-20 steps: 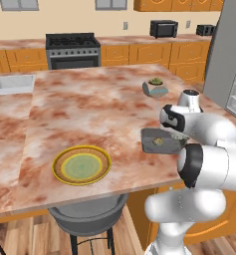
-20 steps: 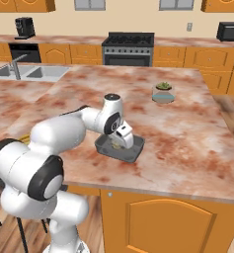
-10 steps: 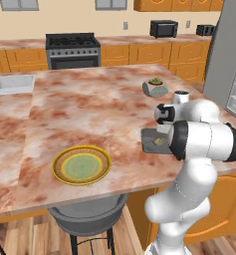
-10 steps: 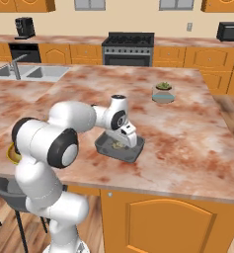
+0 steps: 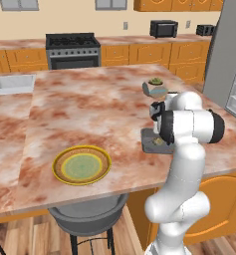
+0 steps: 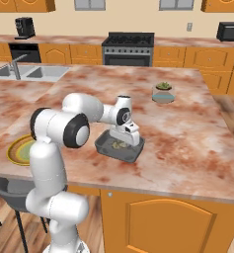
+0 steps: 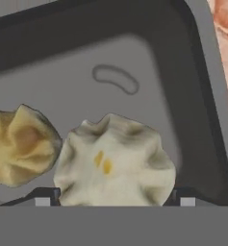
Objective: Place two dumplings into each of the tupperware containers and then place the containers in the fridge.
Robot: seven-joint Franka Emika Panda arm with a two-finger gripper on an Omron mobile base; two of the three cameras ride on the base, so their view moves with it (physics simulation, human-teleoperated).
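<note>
A dark grey tupperware container (image 6: 104, 147) sits near the island's front edge, also seen as the tub (image 5: 148, 144) half hidden behind my arm. In the hand view two dumplings rest on the container's floor (image 7: 134, 43). My gripper (image 7: 113, 198) reaches down into the tub (image 6: 124, 141). Its jaws stand wide on both sides of the pale dumpling (image 7: 114, 163), which spans the gap between them. The tan dumpling (image 7: 21, 144) lies just beside it, touching it. The grey fridge (image 5: 224, 55) stands at the far right with its white shelves showing.
A yellow-rimmed plate (image 5: 81, 165) lies on the island's near left part (image 6: 20, 149). A potted plant in a grey bowl (image 6: 163, 92) stands behind the container. A grey stool (image 5: 87, 219) sits under the front edge. The sink (image 5: 10, 83) is at far left.
My arm has folded upright, the elbow swinging over the island's edge, and the hand has come down lower into the dark tub. The container has stayed in place.
</note>
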